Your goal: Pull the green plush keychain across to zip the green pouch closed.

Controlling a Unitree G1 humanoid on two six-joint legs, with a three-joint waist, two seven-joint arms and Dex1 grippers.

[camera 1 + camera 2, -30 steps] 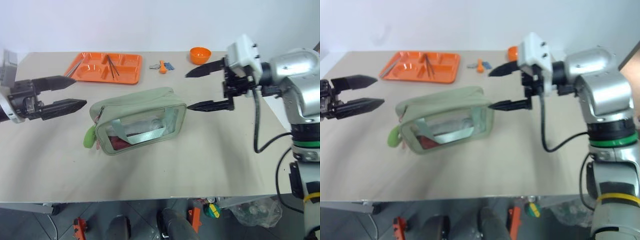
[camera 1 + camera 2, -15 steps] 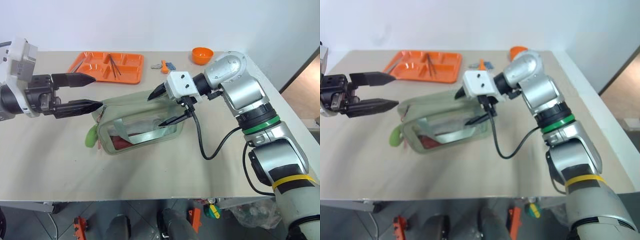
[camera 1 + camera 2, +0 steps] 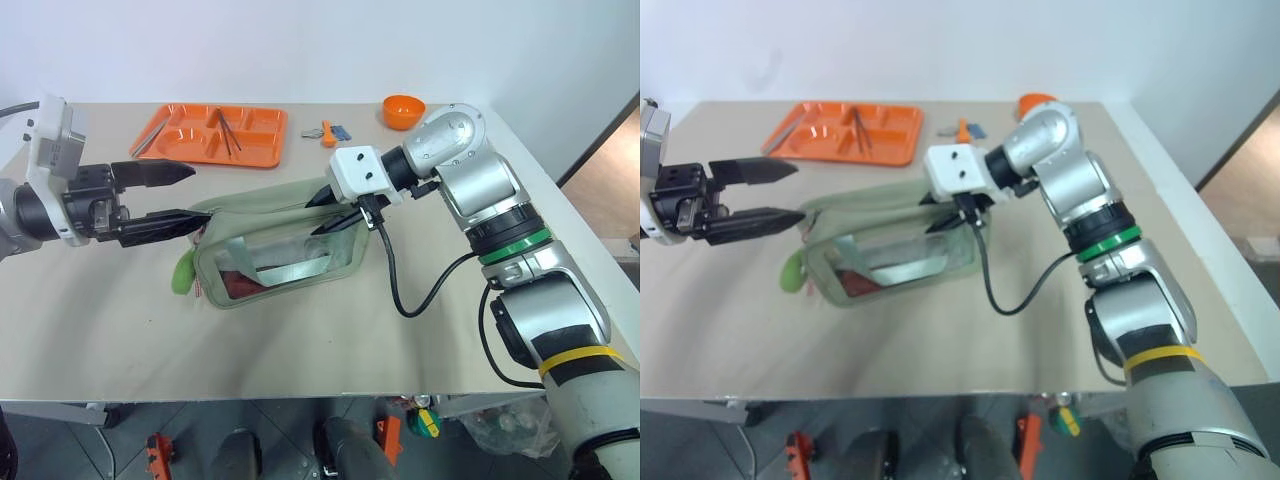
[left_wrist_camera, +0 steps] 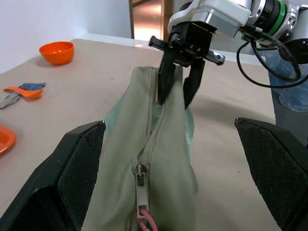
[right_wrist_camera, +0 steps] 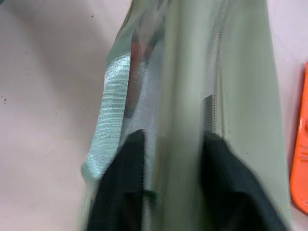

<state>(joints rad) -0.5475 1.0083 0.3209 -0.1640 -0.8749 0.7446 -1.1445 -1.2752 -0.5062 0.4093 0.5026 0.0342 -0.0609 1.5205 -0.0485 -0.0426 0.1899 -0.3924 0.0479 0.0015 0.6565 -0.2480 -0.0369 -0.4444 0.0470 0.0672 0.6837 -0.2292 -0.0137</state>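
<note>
Where table [image 3: 300, 340] recedes, orange tray [image 3: 215, 135].

Pouch [image 3: 280, 240]: pale sage-green boxy fabric bag lying on the table, clear front window showing red and white contents, a green strap across the window.
Zipper: runs along the top.
Keychain [image 3: 182, 272]: bright lime-green fuzzy oblong, hanging at the pouch's left end, against the tabletop.

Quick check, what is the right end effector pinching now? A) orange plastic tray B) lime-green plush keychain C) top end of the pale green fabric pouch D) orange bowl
C: the right end effector has its fingers closed on the top end of the pale green fabric pouch.
</note>
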